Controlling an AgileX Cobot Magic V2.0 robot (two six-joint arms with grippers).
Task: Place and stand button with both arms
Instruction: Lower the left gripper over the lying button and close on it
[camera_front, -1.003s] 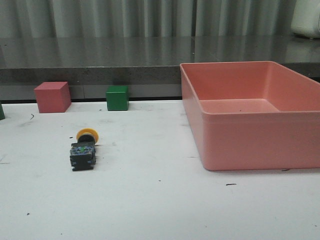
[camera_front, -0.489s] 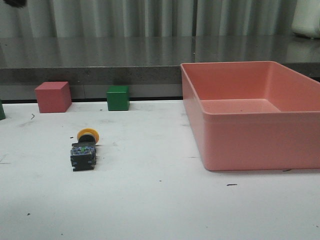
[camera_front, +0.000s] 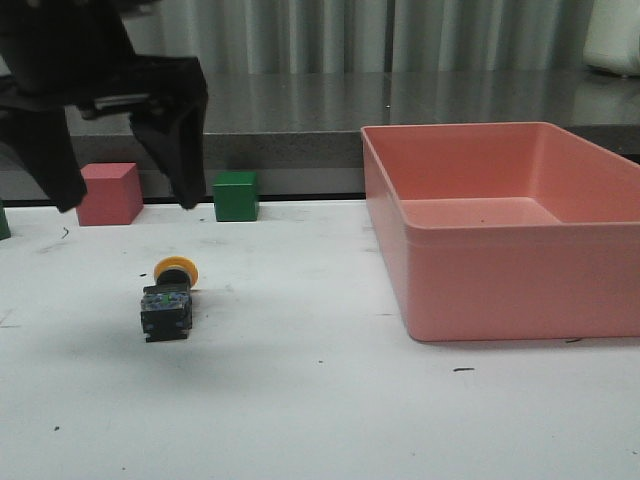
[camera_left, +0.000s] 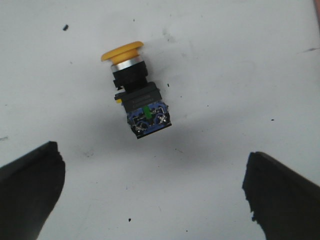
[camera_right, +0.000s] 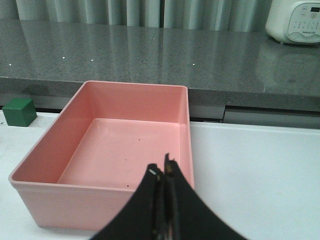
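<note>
The button (camera_front: 167, 300) lies on its side on the white table at the left, its yellow cap (camera_front: 176, 269) pointing away from me and its black base with bluish contacts toward me. In the left wrist view the button (camera_left: 137, 92) lies beyond the fingers, touching neither. My left gripper (camera_front: 128, 205) hangs open above and slightly behind the button, its fingers spread wide. The gap of that gripper (camera_left: 152, 156) holds only bare table. My right gripper (camera_right: 162, 171) is shut with nothing in it, in front of the pink bin; it does not show in the front view.
A large pink bin (camera_front: 500, 285) stands at the right and holds nothing. Its near wall (camera_right: 70, 205) lies just beyond the right fingers. A pink cube (camera_front: 100, 192) and a green cube (camera_front: 235, 195) sit at the table's back edge, below a dark counter ledge (camera_front: 300, 140).
My left gripper has come down into the front view from the top left and now hangs open over the button. The button has not moved.
</note>
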